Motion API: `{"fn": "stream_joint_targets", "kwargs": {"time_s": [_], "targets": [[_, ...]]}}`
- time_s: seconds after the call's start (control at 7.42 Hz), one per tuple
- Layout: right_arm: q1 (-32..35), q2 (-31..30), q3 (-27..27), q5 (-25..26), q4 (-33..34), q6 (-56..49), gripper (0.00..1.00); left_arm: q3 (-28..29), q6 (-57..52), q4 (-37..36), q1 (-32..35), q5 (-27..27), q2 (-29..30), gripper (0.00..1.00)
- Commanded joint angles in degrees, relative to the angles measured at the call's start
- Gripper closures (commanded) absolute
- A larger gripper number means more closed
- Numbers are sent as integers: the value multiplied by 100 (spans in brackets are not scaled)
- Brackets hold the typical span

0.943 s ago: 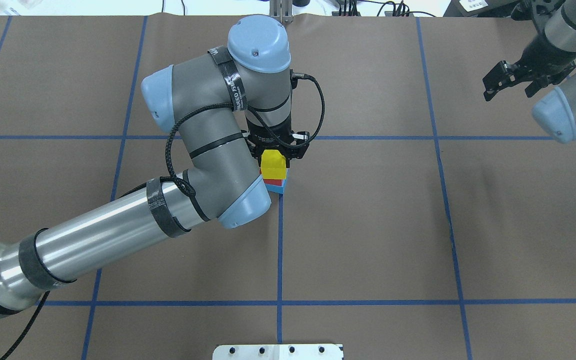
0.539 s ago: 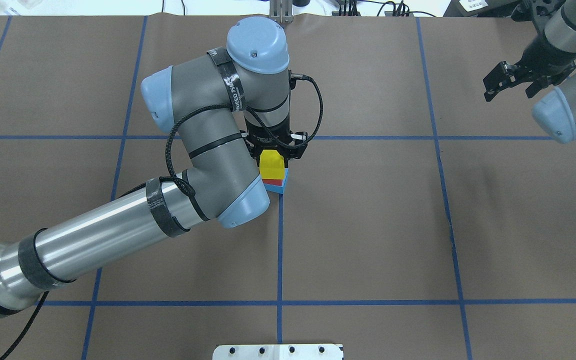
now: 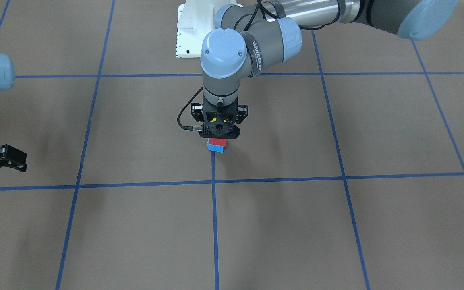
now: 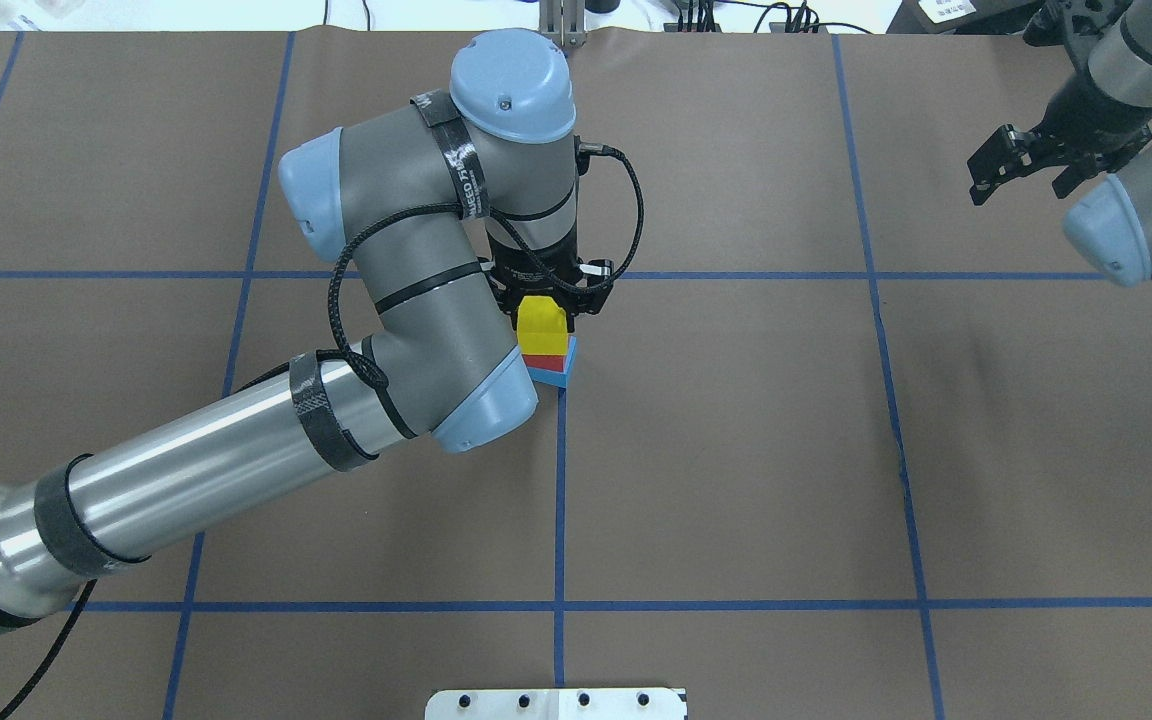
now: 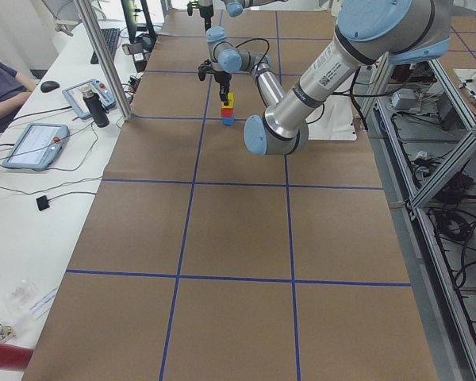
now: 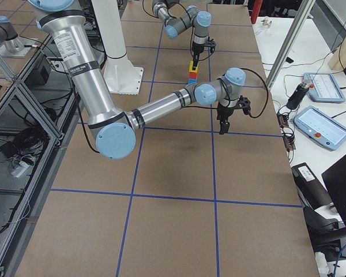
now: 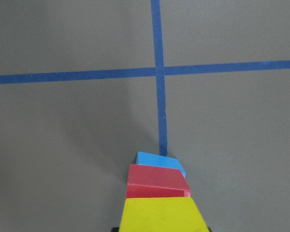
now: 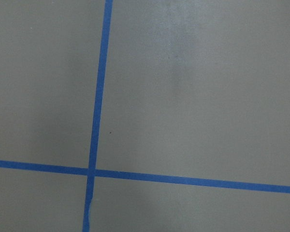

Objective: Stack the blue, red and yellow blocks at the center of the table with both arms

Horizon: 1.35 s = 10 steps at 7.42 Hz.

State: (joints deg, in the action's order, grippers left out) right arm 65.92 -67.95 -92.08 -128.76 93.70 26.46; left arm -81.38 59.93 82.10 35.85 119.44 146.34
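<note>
1. The left gripper [image 4: 546, 300] hangs over the middle of the table [image 4: 736, 450], well away from every edge, its fingers clenched on the yellow block [image 4: 542, 320].
2. The yellow block sits straight above the red block [image 4: 544, 361], and no gap shows between them. Whether it rests its weight there cannot be told.
3. The red block lies on the blue block [image 3: 216, 148], and a corner of the blue one pokes out beyond it.
4. The blue block is flat on the table, over a line of blue tape [image 4: 558, 500], just short of where two lines cross.
5. The right gripper [image 4: 1024, 178] hovers over the table on the robot's right, well apart from the three blocks, with its fingers spread and empty.
6. A white plate [image 4: 556, 703] lies at the middle of the near edge.
</note>
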Motion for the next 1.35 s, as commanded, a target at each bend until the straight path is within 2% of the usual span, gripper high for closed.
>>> {"fn": "stream_joint_targets", "kwargs": {"time_s": [0.0, 0.13, 0.54, 0.67, 0.81, 0.94, 1.08, 1.21], "targets": [[0, 1, 15, 0, 7, 0, 1, -9, 19, 16, 1, 9, 0, 22], [0, 1, 24, 0, -1, 0, 1, -26, 62, 16, 1, 9, 0, 0], [0, 10, 24, -17, -1, -9, 1, -70, 63, 7, 18, 0, 9, 0], [87, 10, 24, -130, 7, -61, 1, -305, 10, -54, 349, 61, -9, 0], [184, 1, -20, -166, -1, -88, 1, -856, 1, -420, 692, 149, -139, 0], [245, 1, -29, -79, 7, -123, 1, -1732, -121, -841, 982, 202, -637, 0], [255, 1, -29, 87, -1, -114, 1, -2958, -1053, -906, 1211, 193, -1686, 0], [142, 36, 32, 541, -10, -97, 1, -3832, -1358, -889, 1422, 150, -2706, 0]]}}
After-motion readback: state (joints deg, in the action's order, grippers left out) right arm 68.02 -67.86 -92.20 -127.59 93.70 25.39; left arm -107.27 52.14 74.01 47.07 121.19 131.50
